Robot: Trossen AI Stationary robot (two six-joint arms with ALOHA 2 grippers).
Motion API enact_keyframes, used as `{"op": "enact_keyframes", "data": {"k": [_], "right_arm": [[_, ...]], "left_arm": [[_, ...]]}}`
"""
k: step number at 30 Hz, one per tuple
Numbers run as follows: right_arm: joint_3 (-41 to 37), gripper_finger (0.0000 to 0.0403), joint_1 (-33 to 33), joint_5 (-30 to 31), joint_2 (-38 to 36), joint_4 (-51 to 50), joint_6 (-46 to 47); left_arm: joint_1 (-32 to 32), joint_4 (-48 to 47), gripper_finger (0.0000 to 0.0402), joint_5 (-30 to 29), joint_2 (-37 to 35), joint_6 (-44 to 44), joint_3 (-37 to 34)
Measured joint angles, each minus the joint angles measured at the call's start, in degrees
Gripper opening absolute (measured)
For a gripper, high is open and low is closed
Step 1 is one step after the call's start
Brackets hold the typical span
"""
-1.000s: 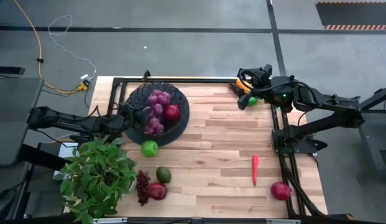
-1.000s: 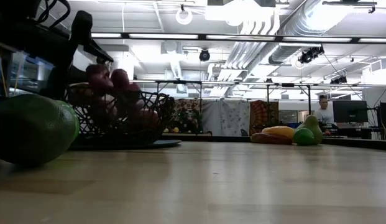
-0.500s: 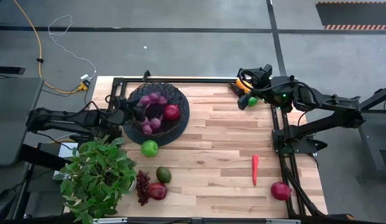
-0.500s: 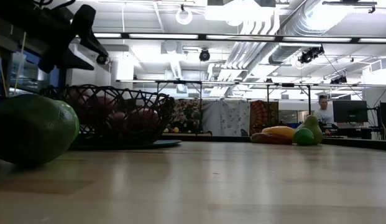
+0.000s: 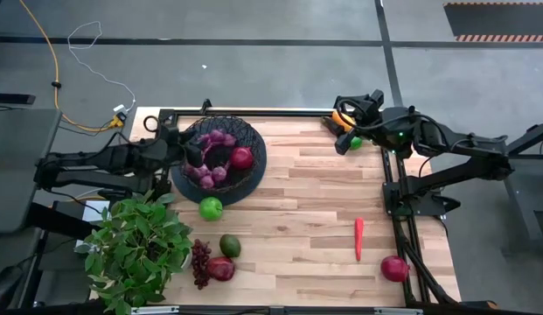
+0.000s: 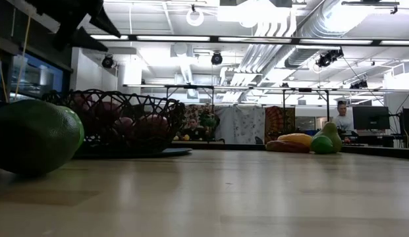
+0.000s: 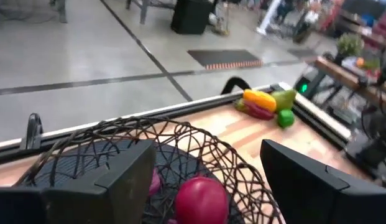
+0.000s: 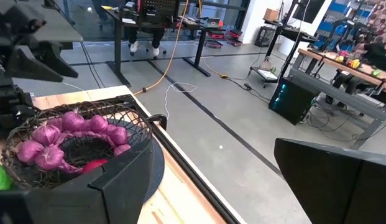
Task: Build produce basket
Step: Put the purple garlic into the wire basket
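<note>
The basket (image 5: pixel 220 157), a round black wire-mesh bowl, sits on the wooden tabletop (image 5: pixel 297 210) near its far left corner, and everything else can be placed from it. Inside it lie a string of purple onions and, beside that on the side toward the table's middle, a red pomegranate (image 5: pixel 242 157). The left gripper (image 5: pixel 185 150) hovers at the basket's left rim, above the mesh, with its jaws spread and nothing between them; its wrist view looks past both dark fingers (image 7: pixel 127 180) down onto the pomegranate in the bowl. Just off the basket's near edge lies a green apple (image 5: pixel 210 208). Farther toward the front edge from the basket are an avocado (image 5: pixel 229 245), a dark red grape bunch (image 5: pixel 200 261) and a second pomegranate (image 5: pixel 221 268), the last two touching. A leafy potted plant (image 5: pixel 138 249) stands at the tabletop's left edge, nearer the front than the basket. Well to the right of the basket, at the far right corner, the right gripper (image 5: pixel 348 118) waits with jaws spread, empty, over a yellow-orange pepper (image 5: pixel 342 115) and a small green fruit (image 5: pixel 354 142). A red chili (image 5: pixel 358 238) and a third pomegranate (image 5: pixel 394 268) lie well apart from the basket, toward the front right.
</note>
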Motion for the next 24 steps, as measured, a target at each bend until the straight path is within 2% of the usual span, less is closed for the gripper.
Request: {"op": "enact_keyframes", "data": {"k": [4, 8, 11, 16, 19, 24], "right_arm": [[0.00, 0.0317, 0.00, 0.23, -0.31, 0.00, -0.61], [0.00, 0.0317, 0.00, 0.30, -0.40, -0.35, -1.16], [0.00, 0.0317, 0.00, 0.30, -0.40, -1.05, -1.17], [0.00, 0.0317, 0.00, 0.30, -0.39, -3.12, -1.19], [0.00, 0.0317, 0.00, 0.30, -0.38, -4.44, -1.08], [0.00, 0.0317, 0.00, 0.30, -0.38, -4.59, -1.02]], "left_arm": [[1.57, -11.05, 0.0256, 4.06, 6.15, -0.24, 8.95], [4.54, -25.30, 0.0213, 12.65, 14.84, 1.49, 18.57], [7.51, -33.43, 0.0156, 18.10, 21.34, 6.24, 24.60], [12.99, -42.55, 0.0022, 30.27, 30.03, 15.16, 28.74], [15.33, -48.73, 0.0013, 35.90, 34.19, 17.57, 28.71], [16.27, -49.88, 0.0003, 38.84, 38.81, 21.78, 28.69]]}}
